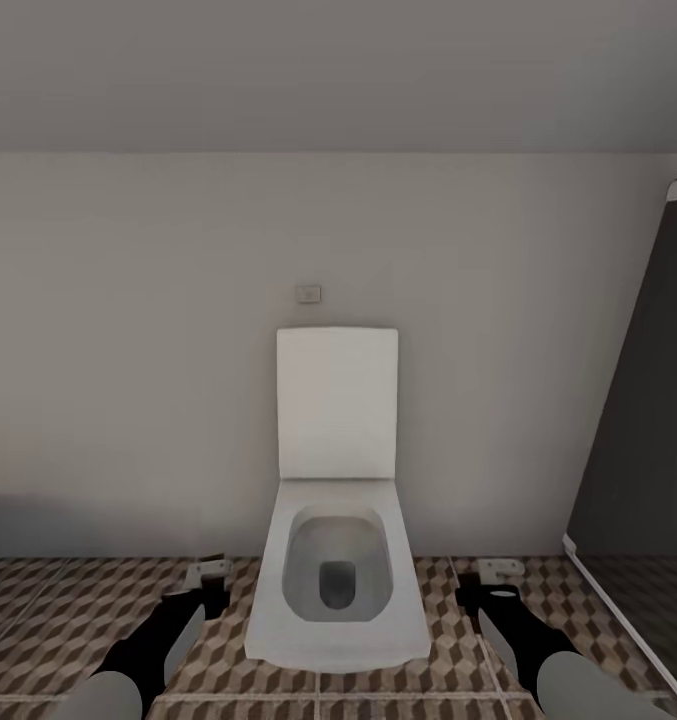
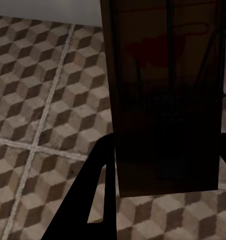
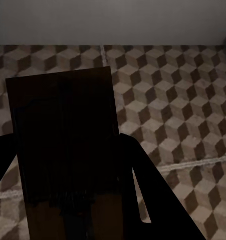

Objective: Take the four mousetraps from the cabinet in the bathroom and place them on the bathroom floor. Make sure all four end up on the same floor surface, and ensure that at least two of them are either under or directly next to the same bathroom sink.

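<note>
A white toilet point(image 1: 336, 520) with its lid up stands against the grey wall dead ahead, a dark panel point(image 1: 643, 420) to its right. Left gripper point(image 2: 163, 165) and right gripper point(image 3: 67, 175) each clamp a mousetrap point(image 2: 168, 95) point(image 3: 65, 150) between their jaws (metal parts lost in shadow) above the bathroom floor point(image 1: 68, 620).

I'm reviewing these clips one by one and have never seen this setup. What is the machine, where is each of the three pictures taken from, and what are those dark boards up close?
It is a simulated two-armed wheeled robot. The head view looks down over both arms at a white toilet standing on the cube-patterned bathroom floor. The other two pictures come from cameras near each gripper. The left gripper is shut on a brown wooden mousetrap; the right gripper is shut on another mousetrap. Both boards hang above the tiles, not yet set down.
</note>
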You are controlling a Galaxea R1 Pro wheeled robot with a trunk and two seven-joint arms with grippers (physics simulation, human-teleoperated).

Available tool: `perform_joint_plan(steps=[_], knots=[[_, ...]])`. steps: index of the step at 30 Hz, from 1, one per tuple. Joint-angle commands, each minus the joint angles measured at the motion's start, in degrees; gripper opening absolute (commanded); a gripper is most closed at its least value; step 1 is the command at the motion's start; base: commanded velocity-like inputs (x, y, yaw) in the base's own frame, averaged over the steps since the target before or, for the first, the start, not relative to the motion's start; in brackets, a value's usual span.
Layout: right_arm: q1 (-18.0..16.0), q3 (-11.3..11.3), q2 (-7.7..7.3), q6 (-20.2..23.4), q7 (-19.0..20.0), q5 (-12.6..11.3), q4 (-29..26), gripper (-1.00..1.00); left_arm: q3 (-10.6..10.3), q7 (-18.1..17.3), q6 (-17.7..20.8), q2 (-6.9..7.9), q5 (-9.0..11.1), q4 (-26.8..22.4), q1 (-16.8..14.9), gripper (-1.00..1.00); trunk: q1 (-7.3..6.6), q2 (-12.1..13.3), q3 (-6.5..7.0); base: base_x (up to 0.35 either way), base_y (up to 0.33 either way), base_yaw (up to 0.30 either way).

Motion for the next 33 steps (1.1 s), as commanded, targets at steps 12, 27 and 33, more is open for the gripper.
perform_joint_plan(steps=[12, 27, 33], knots=[[0.0, 0.5, -0.04, 0.0, -0.4, 0.9, -0.2, -1.00, -0.3, 0.4, 0.3, 0.02, 0.5, -0.1, 0.0, -1.00, 2.63, -4.9, -2.22, 0.000, 0.000, 0.000], [0.0, 0.5, -0.04, -1.9, -0.6, 1.1, -0.2, -1.00, -0.3, 0.4, 0.3, 0.18, 0.5, -0.3, 0.0, -1.00, 3.21, -5.4, -5.50, 0.000, 0.000, 0.000], [0.0, 0.6, -0.02, -3.3, -0.6, 1.1, -0.2, -1.00, -0.3, 0.4, 0.3, 0.06, 0.5, -0.3, 0.0, -1.00, 3.36, -5.5, -6.83, 0.000, 0.000, 0.000]])
